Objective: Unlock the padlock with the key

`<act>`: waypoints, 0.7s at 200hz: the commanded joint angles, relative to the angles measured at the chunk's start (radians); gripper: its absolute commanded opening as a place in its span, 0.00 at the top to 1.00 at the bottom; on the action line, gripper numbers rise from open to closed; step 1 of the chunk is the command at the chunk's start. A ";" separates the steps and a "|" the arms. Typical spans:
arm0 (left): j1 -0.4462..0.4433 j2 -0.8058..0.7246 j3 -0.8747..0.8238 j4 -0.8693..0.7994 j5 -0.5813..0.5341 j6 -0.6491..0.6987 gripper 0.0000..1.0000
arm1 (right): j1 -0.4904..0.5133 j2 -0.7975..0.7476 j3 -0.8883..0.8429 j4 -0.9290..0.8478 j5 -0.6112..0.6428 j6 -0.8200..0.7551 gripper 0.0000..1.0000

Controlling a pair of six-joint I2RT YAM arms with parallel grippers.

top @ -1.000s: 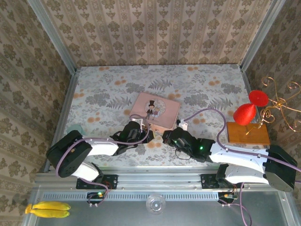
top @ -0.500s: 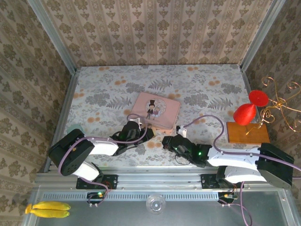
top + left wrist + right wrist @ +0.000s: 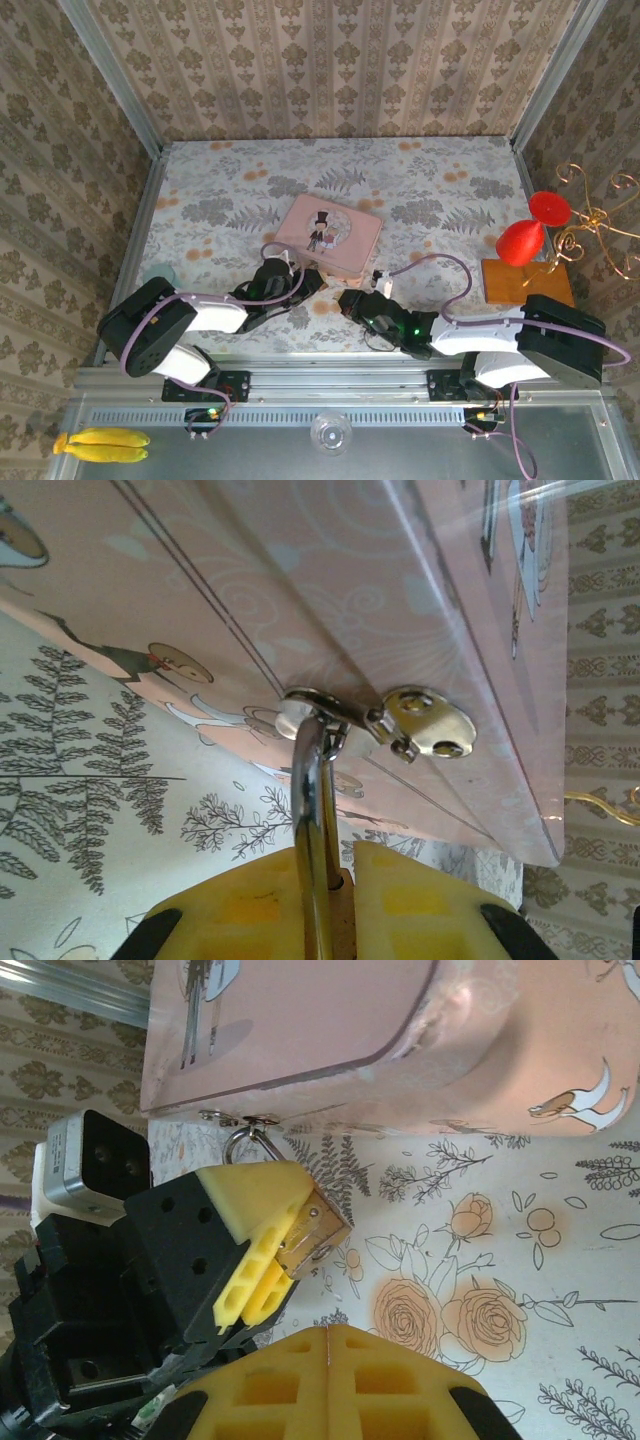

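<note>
- The left gripper [image 3: 325, 868] was clamped narrowly on the padlock [image 3: 316, 1228], by the near wall of the pink tin [image 3: 330, 232], its shackle [image 3: 312, 790] through the hasp [image 3: 420, 720].
- The right gripper [image 3: 328, 1352], pads pressed together, had edged closer to the lock. I saw no key.
- Insertion looked not yet begun.

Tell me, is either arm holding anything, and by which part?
The left jaws clamp the padlock by its brass body, shackle hooked in the pink tin's hasp. The right jaws are shut, seemingly empty.
</note>
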 commanded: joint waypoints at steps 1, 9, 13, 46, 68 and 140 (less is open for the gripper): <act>0.009 -0.032 0.013 0.101 -0.015 -0.026 1.00 | 0.005 0.029 -0.022 0.054 0.058 0.084 1.00; 0.009 -0.034 0.011 0.104 -0.016 -0.033 1.00 | 0.005 0.041 -0.026 0.061 0.056 0.101 1.00; 0.009 -0.036 0.010 0.103 -0.017 -0.036 1.00 | 0.005 0.046 -0.024 0.062 0.054 0.111 1.00; 0.005 -0.048 -0.002 0.105 -0.027 -0.057 1.00 | 0.007 0.094 -0.006 0.104 0.033 0.164 1.00; 0.008 -0.046 -0.001 0.107 -0.021 -0.065 1.00 | 0.010 0.126 0.014 0.112 0.037 0.183 1.00; 0.010 0.009 -0.011 0.202 -0.003 -0.112 1.00 | 0.012 0.024 0.009 0.017 0.088 0.185 1.00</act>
